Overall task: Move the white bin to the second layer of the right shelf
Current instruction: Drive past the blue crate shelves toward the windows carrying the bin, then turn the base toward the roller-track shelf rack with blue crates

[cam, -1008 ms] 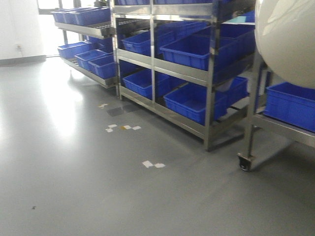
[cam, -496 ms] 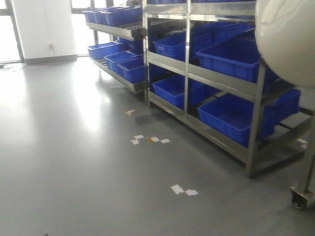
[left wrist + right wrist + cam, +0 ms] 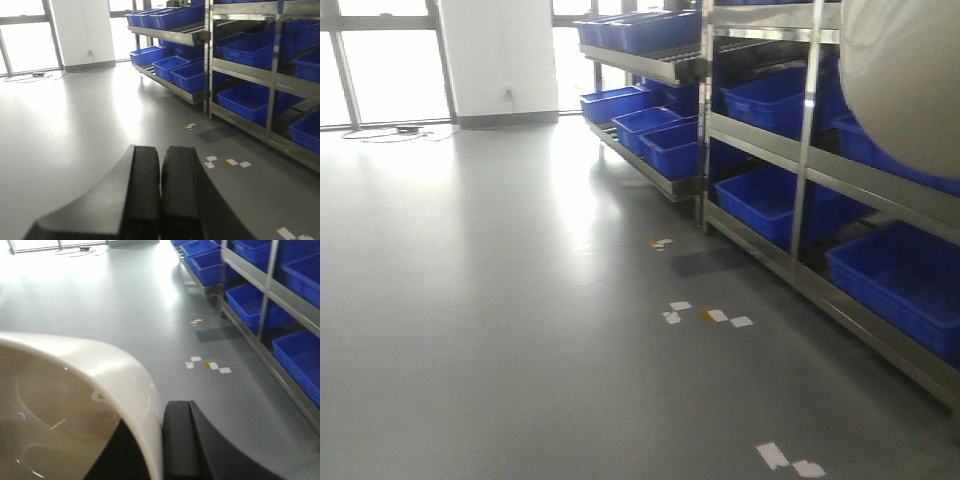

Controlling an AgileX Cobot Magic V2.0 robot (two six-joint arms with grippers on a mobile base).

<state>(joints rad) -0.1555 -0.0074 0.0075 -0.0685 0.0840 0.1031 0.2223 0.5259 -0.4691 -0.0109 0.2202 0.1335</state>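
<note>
Where the front cam looks out, a smooth grey floor w/ soft window glare fills most of the pic. Small white and yellowish tape scraps lie scattered on it. Stainless steel racks run along the right side, levels loaded w/ blue crates of moulded plastic w/ thick rims. The white bin bulges into the top right corner, v. close to the lens. It is rounded, glossy and off-white, and it covers part of the rack behind it. Windows and a white wall sit at the far end.

Left wrist cam: the left gripper hangs over open floor. Its two matte black fingers are pressed together w/ nothing between them. The racks w/ crates stand off to the right, well apart from it.

Right wrist cam: the bin fills the lower left, its thick rolled rim curving across and the shiny hollow inside showing a few highlights. The right gripper pinches the bin's wall at the rim. One black finger lies against the outside; the inner one is mostly lost in shadow. The bin is held up above the floor, w/ the racks to the right and apart from it.
</note>
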